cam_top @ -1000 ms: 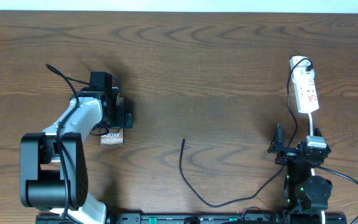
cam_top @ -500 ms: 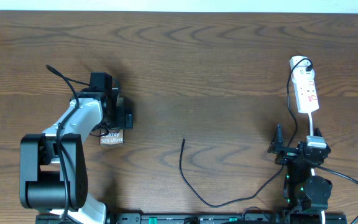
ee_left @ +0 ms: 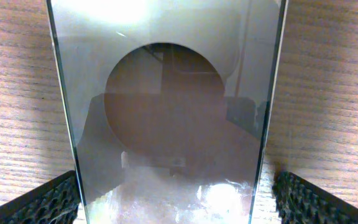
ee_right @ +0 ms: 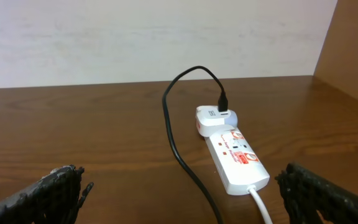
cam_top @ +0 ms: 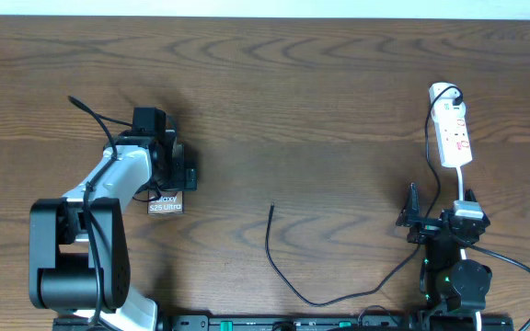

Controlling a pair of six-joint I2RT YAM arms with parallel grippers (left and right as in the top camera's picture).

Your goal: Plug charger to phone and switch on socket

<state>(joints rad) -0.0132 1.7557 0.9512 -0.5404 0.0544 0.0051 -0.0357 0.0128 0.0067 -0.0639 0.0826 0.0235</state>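
Nothing has moved; both jaws gape empty, the left pair straddling the slick, rigid phone (ee_left: 166,112), probably best pinched across its long edges.

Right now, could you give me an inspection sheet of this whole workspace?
Surface: brown wood-grain table.
Job's things: phone flat at the left; charger plugged into the socket but not the phone, its tip lying free mid-table; socket at the far right.
Clutter: nothing seen.
Tools: left tool open, astride the phone; right tool open, empty, facing the socket.
Cables: charger curls toward the near edge; white cord leaves the socket.
Surroundings: pale wall behind the table.
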